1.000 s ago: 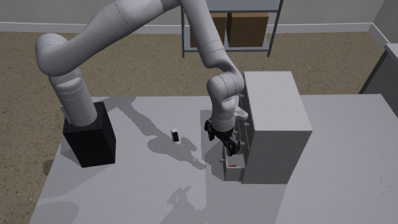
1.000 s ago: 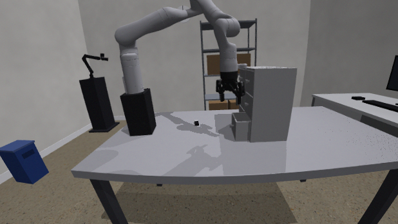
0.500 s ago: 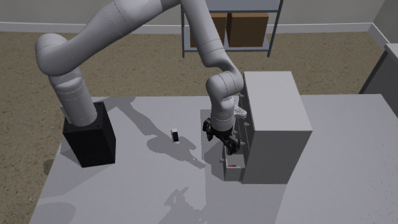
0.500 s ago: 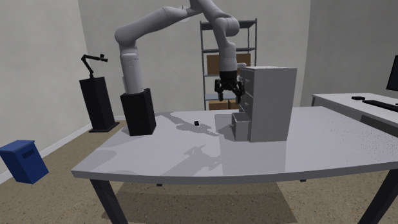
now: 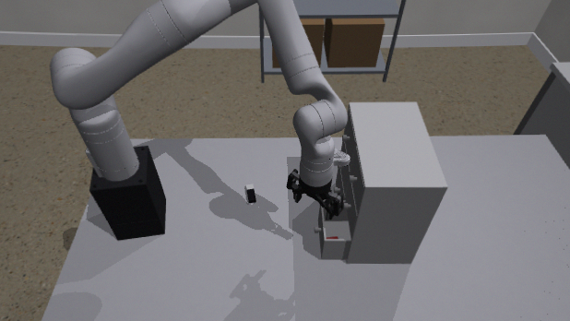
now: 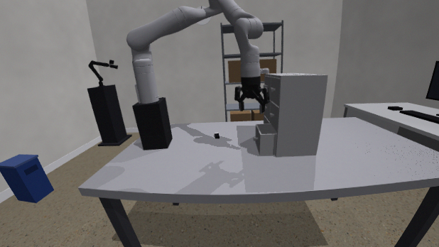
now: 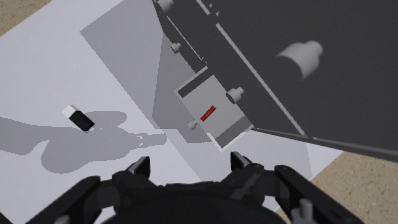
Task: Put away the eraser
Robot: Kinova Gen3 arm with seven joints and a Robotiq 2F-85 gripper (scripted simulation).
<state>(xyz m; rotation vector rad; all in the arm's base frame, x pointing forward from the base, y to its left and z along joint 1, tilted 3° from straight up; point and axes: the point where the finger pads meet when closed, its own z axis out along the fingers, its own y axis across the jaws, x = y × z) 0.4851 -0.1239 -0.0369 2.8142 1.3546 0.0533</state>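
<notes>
the hand (image 5: pixel 314 195) (image 6: pixel 252 106) (image 7: pixel 190 162) is spread, above the open drawer (image 5: pixel 322 249) (image 6: pixel 267 143) (image 7: pixel 231 142). if it descends here, a finger may catch a knob (image 5: pixel 347 206) (image 6: pixel 273 115) (image 7: pixel 235 95) and shift the chest (image 5: pixel 392 148) (image 6: pixel 300 117) (image 7: pixel 345 110).

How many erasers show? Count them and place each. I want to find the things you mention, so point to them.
1: the black-and-white eraser (image 5: pixel 251 194) (image 6: pixel 217 135) (image 7: pixel 79 119), on the table left of the chest (image 5: pixel 392 226) (image 6: pixel 298 117) (image 7: pixel 340 110) in the top view. Others may be hidden in its shut drawers.

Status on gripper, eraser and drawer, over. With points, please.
Gripper (image 5: pixel 318 203) (image 6: pixel 252 106) (image 7: pixel 190 162) open, empty, above the table. Black-and-white eraser (image 5: pixel 250 194) (image 6: pixel 217 135) (image 7: pixel 79 119) on table. Bottom drawer (image 5: pixel 335 249) (image 6: pixel 267 143) (image 7: pixel 236 143) out, red item (image 5: pixel 332 238) (image 7: pixel 208 113) inside; no eraser seen there.
</notes>
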